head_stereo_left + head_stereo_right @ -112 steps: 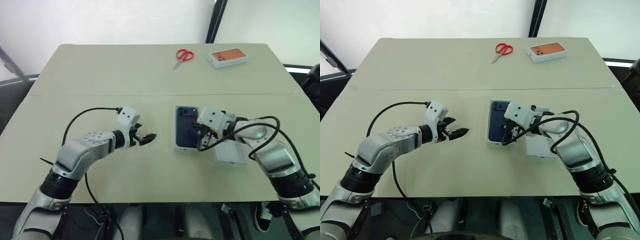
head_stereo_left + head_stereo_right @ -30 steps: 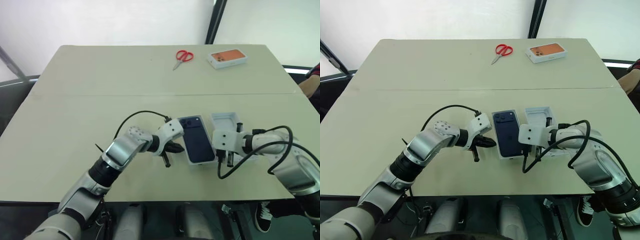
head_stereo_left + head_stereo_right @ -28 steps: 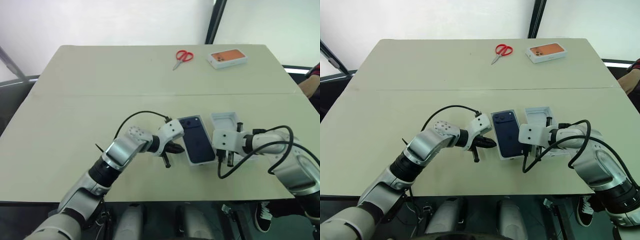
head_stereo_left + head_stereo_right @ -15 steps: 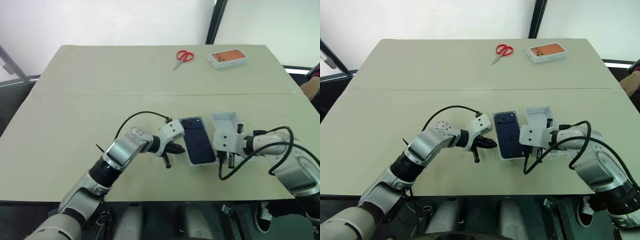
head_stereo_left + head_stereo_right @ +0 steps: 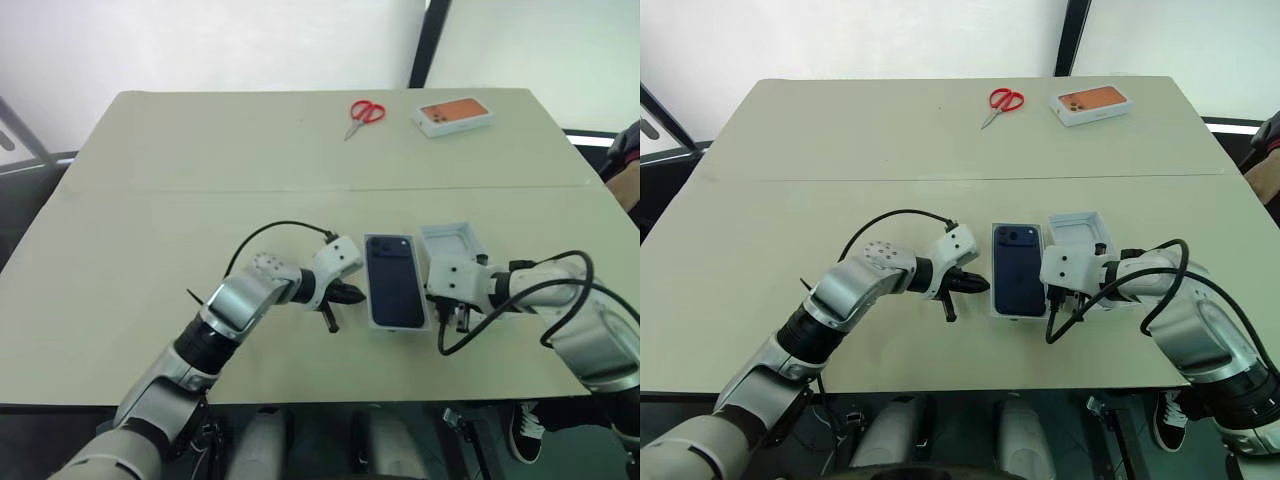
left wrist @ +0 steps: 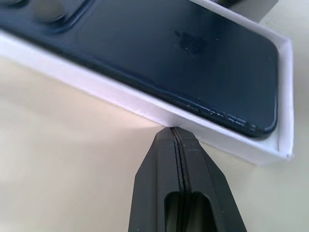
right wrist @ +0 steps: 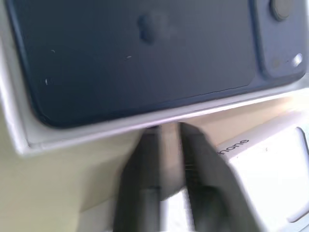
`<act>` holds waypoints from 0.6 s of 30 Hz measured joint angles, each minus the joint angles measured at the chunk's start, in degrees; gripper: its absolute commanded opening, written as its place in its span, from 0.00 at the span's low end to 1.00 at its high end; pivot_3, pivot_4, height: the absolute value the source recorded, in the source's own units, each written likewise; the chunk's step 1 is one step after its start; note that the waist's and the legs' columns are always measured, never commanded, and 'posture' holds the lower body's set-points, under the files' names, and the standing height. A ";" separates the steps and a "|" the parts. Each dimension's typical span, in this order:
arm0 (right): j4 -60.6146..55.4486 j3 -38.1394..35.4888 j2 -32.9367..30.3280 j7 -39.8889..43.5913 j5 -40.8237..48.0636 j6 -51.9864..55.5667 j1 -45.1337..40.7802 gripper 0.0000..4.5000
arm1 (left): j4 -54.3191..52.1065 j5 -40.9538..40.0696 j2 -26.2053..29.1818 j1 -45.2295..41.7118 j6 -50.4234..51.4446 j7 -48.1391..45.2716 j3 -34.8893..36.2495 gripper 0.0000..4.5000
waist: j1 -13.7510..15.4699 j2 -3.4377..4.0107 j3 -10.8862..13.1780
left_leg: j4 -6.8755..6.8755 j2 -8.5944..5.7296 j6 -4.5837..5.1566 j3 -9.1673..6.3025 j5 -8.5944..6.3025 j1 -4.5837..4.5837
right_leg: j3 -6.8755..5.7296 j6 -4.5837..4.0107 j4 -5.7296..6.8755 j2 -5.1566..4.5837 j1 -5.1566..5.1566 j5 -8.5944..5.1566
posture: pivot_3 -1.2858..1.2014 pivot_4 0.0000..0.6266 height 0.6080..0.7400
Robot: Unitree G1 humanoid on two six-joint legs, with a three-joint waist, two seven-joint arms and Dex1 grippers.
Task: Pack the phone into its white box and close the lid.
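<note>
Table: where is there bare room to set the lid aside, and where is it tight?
Bare: the wide left half of the table, and the far strip left of the scissors. Tight: the near middle, where the white box with the phone, the lid and both pincers crowd together.

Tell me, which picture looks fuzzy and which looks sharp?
Right wrist view: the right claw is smeared and fuzzy, its black fingers slightly apart, beside the slim dark navy-blue phone. Left wrist view: the shut left claw looks crisp, touching the shallow white cardboard box. Head views: bright white background, sharp table.
</note>
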 measured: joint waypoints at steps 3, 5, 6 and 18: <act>-3.09 -5.02 -1.37 0.71 4.17 3.76 0.00 0.70 | -3.21 -1.50 2.14 1.77 -0.19 -0.79 1.49 0.00 | 0.09 0.00 0.00 | 0.00 0.02 0.02 -0.01 -0.01 0.02 | 0.00 0.00 -0.02 -0.01 0.05 0.00 | 0.52 0.24 1.00; -4.37 -7.01 -2.41 0.27 5.83 8.15 0.53 0.70 | -4.70 -2.32 3.91 3.49 -0.90 -1.18 2.51 0.00 | 0.14 0.02 -0.01 | 0.00 0.03 0.03 -0.01 -0.02 0.02 | 0.00 0.00 -0.02 -0.03 0.05 0.00 | 0.52 0.24 1.00; -4.76 -7.58 -2.67 -0.02 6.51 9.80 0.73 0.70 | -4.92 -2.39 4.47 4.08 -1.11 -1.24 3.08 0.00 | 0.16 0.02 -0.01 | 0.00 0.03 0.03 -0.01 -0.02 0.02 | 0.00 0.00 -0.02 -0.03 0.05 0.00 | 0.52 0.24 1.00; -4.26 -7.73 1.82 -12.35 15.23 45.84 -6.36 0.70 | -6.32 -3.24 9.77 6.48 -11.23 -6.05 3.48 0.00 | 0.20 0.08 -0.05 | -0.01 0.02 0.17 0.01 -0.10 -0.01 | 0.01 -0.01 -0.03 -0.06 0.01 0.00 | 0.52 0.24 1.00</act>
